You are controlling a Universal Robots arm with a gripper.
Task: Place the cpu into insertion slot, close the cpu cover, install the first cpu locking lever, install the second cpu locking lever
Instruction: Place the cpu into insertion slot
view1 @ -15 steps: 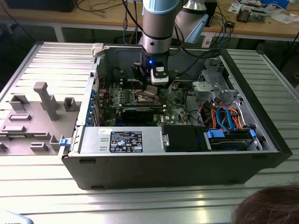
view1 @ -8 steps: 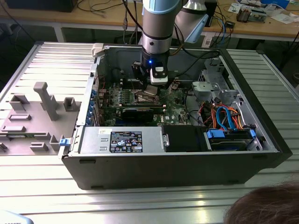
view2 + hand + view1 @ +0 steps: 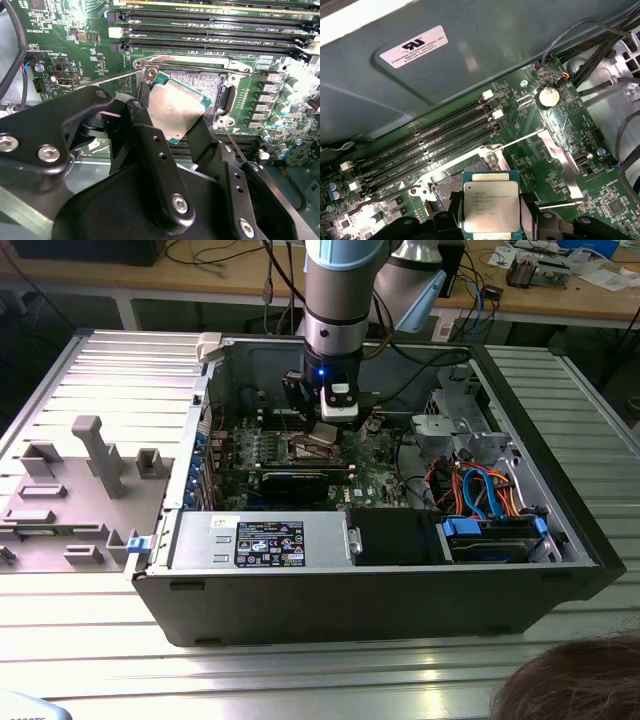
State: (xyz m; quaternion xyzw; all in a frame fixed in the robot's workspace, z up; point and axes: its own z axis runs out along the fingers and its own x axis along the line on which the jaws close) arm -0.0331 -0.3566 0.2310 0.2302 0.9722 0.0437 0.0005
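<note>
My black two-finger gripper [image 3: 171, 121] clamps the small silvery-grey square cpu [image 3: 177, 102] by opposite edges, over the dark silver-rimmed insertion slot [image 3: 212, 84] (its uncovered part lies toward the long black memory slots [image 3: 210, 31]).

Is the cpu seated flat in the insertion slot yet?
No, in the second wrist view the gripper holds the cpu tilted above the insertion slot.

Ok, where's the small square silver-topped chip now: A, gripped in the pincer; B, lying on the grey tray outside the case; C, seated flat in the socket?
A: both wrist views show the small silvery square cpu clamped in the black pincer, beside the dark silver-rimmed socket.
</note>
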